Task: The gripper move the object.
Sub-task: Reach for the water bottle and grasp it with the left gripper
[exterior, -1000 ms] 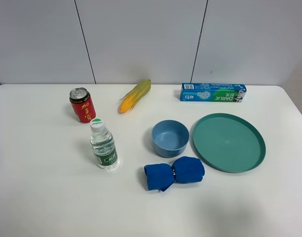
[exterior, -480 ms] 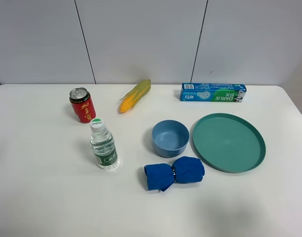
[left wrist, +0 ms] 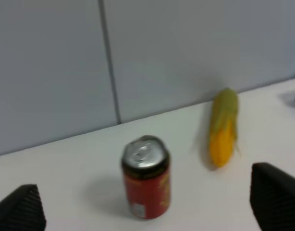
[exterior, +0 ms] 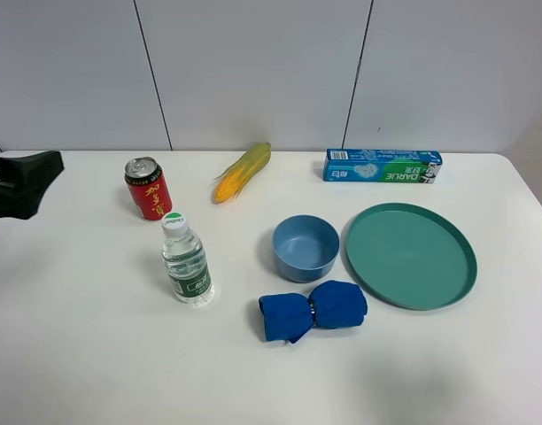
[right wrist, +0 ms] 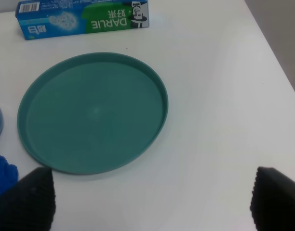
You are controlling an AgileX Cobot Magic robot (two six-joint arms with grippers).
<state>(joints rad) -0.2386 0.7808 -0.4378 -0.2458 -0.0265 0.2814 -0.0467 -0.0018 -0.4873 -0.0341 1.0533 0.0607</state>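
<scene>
The left gripper (exterior: 27, 184), fingers wide apart, hangs left of one red can (left wrist: 146, 180) and faces it and one corn cob (left wrist: 223, 127), while the single water bottle (exterior: 186, 261), shown only by the high camera, stands upright just in front of that can, and the right gripper (right wrist: 152, 192), likewise spread, overlooks one green plate (right wrist: 92, 113) and one box (right wrist: 85, 17) reading DARLIE.

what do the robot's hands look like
Matte black throughout. The left hand is a blocky, wedge-shaped form with two blunt fingertips. Of the right hand, only two rounded black fingertips show. No markings, labels or arm links are visible.
</scene>
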